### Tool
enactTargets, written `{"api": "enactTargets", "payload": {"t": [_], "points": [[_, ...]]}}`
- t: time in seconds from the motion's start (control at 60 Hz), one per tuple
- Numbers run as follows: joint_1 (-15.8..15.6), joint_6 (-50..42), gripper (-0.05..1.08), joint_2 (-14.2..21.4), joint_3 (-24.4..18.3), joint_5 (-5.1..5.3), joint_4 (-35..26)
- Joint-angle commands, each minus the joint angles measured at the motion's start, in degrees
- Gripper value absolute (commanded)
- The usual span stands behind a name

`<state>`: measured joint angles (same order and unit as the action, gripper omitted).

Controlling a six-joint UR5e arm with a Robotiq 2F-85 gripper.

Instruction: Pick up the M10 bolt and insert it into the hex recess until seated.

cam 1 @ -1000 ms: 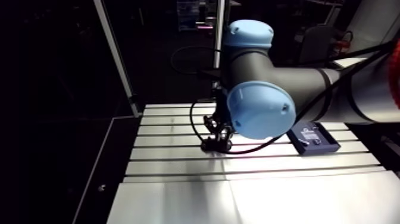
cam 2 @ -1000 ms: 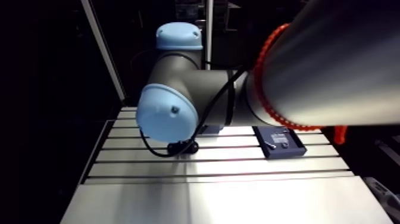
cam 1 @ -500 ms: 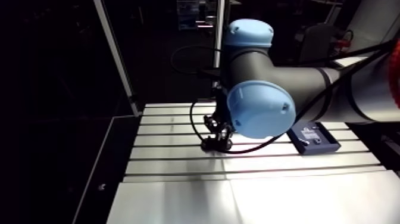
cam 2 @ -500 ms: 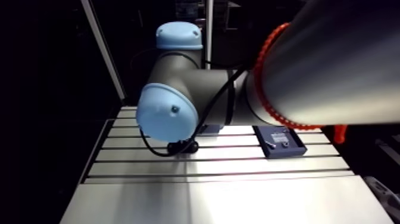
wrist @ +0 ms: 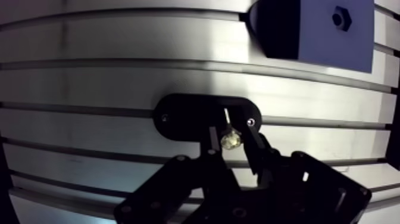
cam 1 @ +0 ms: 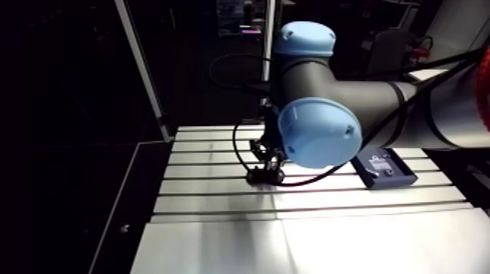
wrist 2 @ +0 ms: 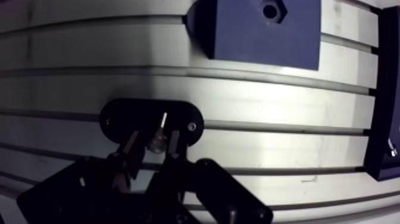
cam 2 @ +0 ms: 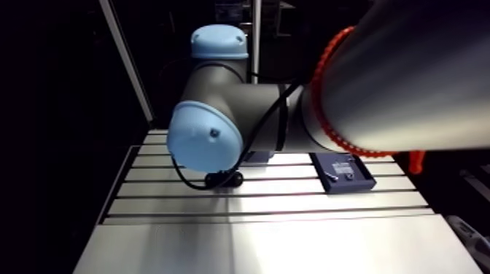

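In the wrist view the M10 bolt (wrist: pixel 230 140) shows its shiny hex head between my two fingers (wrist: pixel 212 140). My gripper (wrist: pixel 232 138) is open around the bolt just over a black oval holder (wrist: pixel 190 117). Ahead of the gripper and off to one side lies a dark blue block (wrist 2: pixel 262 33) with the hex recess (wrist 2: pixel 271 10) in its top. In the arm view the gripper (cam 1: pixel 265 173) hangs low over the holder on the slotted table, with the blue block (cam 1: pixel 383 169) to its right.
A second dark blue piece (wrist 2: pixel 387 149) sits at the table's edge beside the gripper. The slotted aluminium table (cam 1: pixel 219 197) stretches left and toward the front. An upright metal post (cam 1: pixel 142 73) rises at the table's back left corner.
The wrist and its cable loop have stayed in place above the black holder. The blue block has not moved.
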<state>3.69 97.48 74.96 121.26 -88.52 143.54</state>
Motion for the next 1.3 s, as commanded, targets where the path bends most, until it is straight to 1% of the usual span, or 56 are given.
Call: {"api": "enactTargets", "payload": {"t": [0.017,0.183,0.517,1.3], "points": [[0.0,0.1,0.64,-0.1,0.1,0.06,1.4],[0.0,0.1,0.64,-0.1,0.0,0.06,1.5],[0.0,0.1,0.64,-0.2,0.2,0.41,1.4],[0.0,0.1,0.65,-0.1,0.3,0.24,1.4]]}}
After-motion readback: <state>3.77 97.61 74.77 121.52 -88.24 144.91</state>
